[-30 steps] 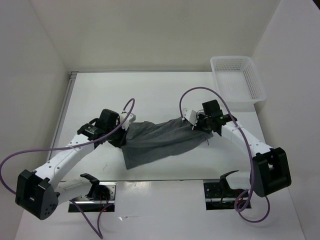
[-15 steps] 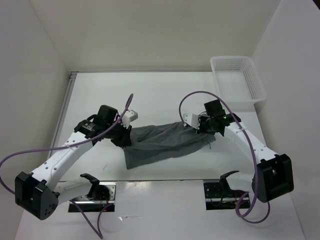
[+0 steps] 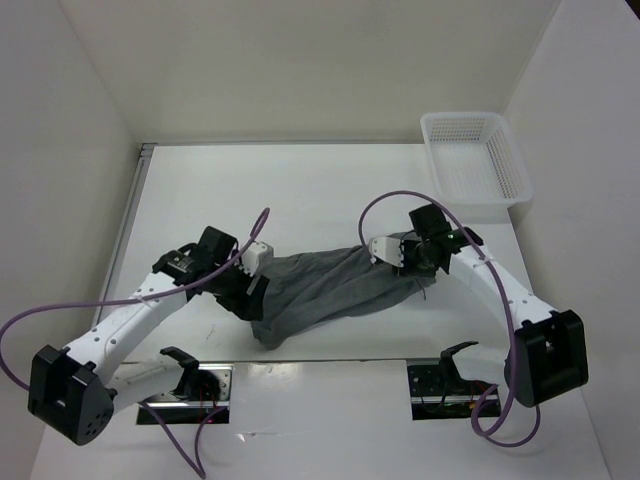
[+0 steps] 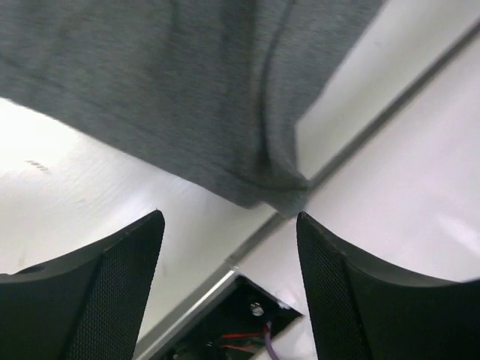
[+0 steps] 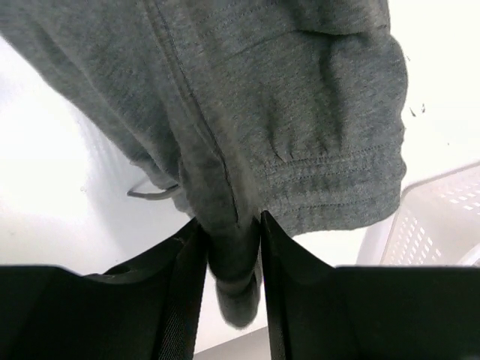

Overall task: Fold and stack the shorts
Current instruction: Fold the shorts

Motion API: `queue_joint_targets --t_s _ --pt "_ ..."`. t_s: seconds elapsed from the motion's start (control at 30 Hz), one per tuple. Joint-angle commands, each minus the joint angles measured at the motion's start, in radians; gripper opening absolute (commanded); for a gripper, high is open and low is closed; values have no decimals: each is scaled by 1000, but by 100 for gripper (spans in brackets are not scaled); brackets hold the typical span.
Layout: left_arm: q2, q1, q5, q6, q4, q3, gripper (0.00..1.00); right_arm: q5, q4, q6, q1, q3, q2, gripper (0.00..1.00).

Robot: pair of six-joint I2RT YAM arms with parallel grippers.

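Note:
The grey shorts lie stretched across the table's middle, between the two arms. My left gripper is at their left end, open. In the left wrist view its fingers stand wide apart with nothing between them, and the shorts lie just beyond the tips. My right gripper is at the right end, partly open around a bunched fold of the shorts. The right gripper has that fold between its parting fingers. A drawstring loop hangs beside it.
A white mesh basket stands at the back right corner, and its wall shows close to the right gripper. The table's near edge and a black mount opening lie below the left gripper. White walls enclose the table.
My left gripper has opened and let go of the shorts' left end, which has dropped toward the near edge. The right gripper has moved a little sideways, with cloth still between its parting fingers.

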Motion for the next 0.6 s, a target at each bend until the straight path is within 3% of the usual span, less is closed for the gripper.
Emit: queue_joint_targets --t_s 0.0,0.1,0.23,0.4,0.57 --pt "-27 -5 -134 4 86 -17 79 -88 -92 24 -7 167 -34 38" --pt "16 44 -271 4 271 -3 83 -197 -152 62 -7 297 -34 45" --pt "108 58 -362 4 359 9 84 -277 -136 97 -7 350 -24 46" --pt "248 58 -457 4 480 -38 87 -297 156 275 2 211 16 46" --pt "344 58 -448 4 539 -20 89 -227 176 256 96 87 58 43"
